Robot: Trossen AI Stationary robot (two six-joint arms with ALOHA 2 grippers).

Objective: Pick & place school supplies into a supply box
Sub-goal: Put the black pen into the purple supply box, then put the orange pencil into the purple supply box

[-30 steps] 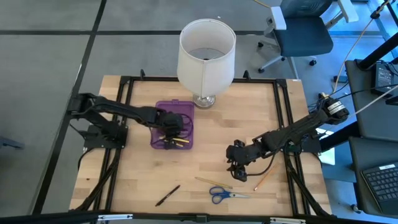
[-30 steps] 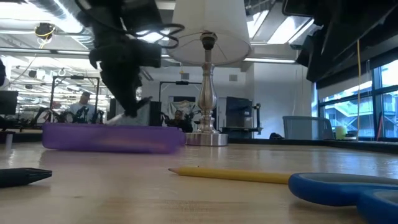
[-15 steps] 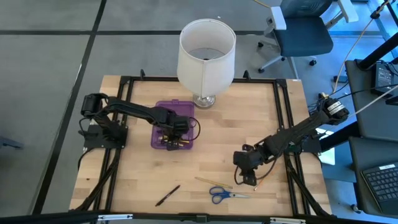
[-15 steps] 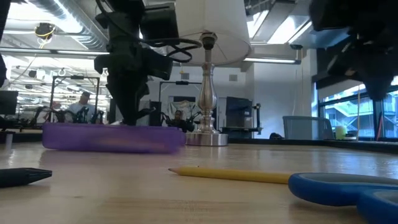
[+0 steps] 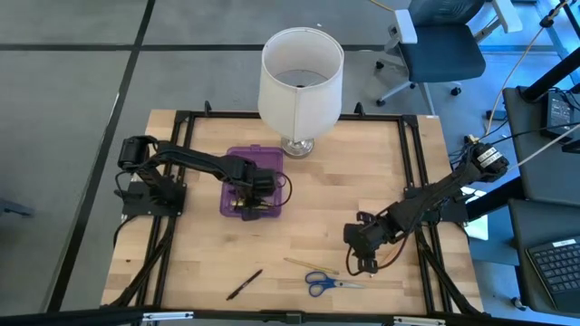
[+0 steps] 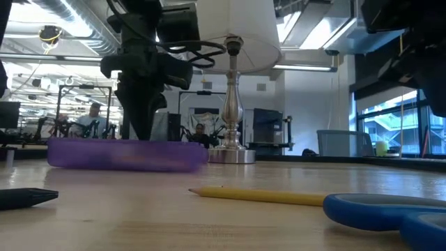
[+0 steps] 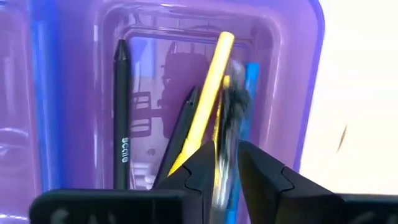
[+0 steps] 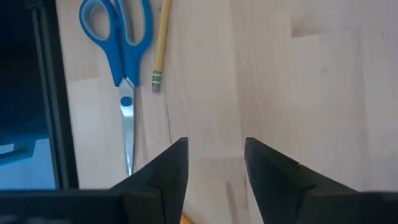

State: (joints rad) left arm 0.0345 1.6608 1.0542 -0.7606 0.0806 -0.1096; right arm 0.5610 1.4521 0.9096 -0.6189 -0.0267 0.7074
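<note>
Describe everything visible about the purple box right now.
The box is a flat, translucent purple plastic case with rounded corners, lying open on the wooden table beside the lamp base. Inside lie a black pen, a yellow pencil and a blue piece, with something blurred between them. The left gripper sits down inside it, fingers slightly apart around that blurred item. In the low view it reads as a low purple slab.
</note>
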